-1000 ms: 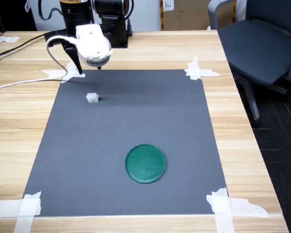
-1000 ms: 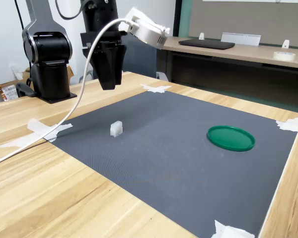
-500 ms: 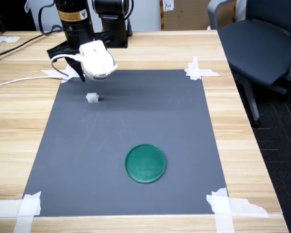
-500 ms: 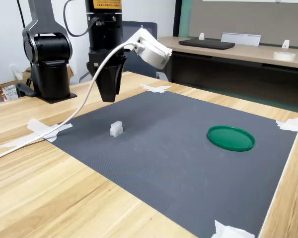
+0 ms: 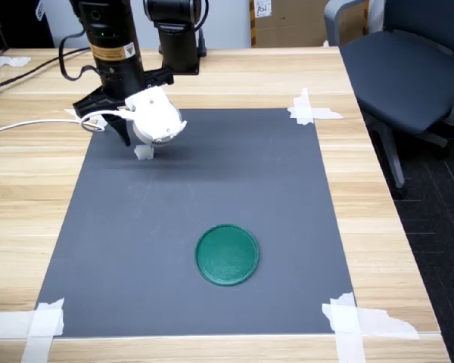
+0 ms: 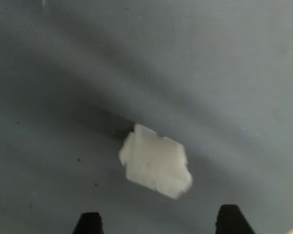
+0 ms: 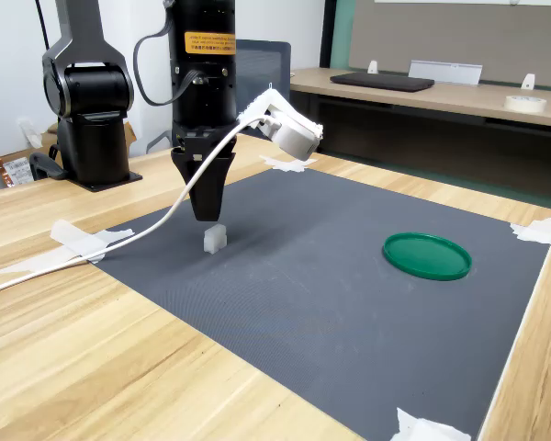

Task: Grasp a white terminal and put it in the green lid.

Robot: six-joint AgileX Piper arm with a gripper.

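The black robot arm's gripper (image 7: pixel 208 217) points straight down over the dark grey rectangular mat (image 5: pixel 212 189), its tip just above the small white blocky plastic terminal (image 7: pixel 215 239), which lies on the mat directly beneath the tool. In the first exterior view the terminal (image 5: pixel 144 152) shows partly under the white round camera housing (image 5: pixel 155 117) mounted on the wrist. In the wrist view the terminal (image 6: pixel 155 162) lies between and ahead of the two dark fingertips (image 6: pixel 88 223), which stand apart with the block untouched; the jaws are spread wider than the piece. In the second exterior view the fingers appear as one tapered black wedge, and the gap cannot be read there.

The flat round dark-green plastic lid (image 5: pixel 227 254) with a low rim lies well apart from the tool, toward the mat's near edge in the first exterior view; in the second exterior view the lid (image 7: pixel 427 255) lies to the second exterior view's right of the gripper. A white cable (image 7: pixel 119 248) runs from the wrist across the light wooden table (image 5: pixel 393 227). White tape strips (image 5: pixel 312 110) fix the mat's corners.
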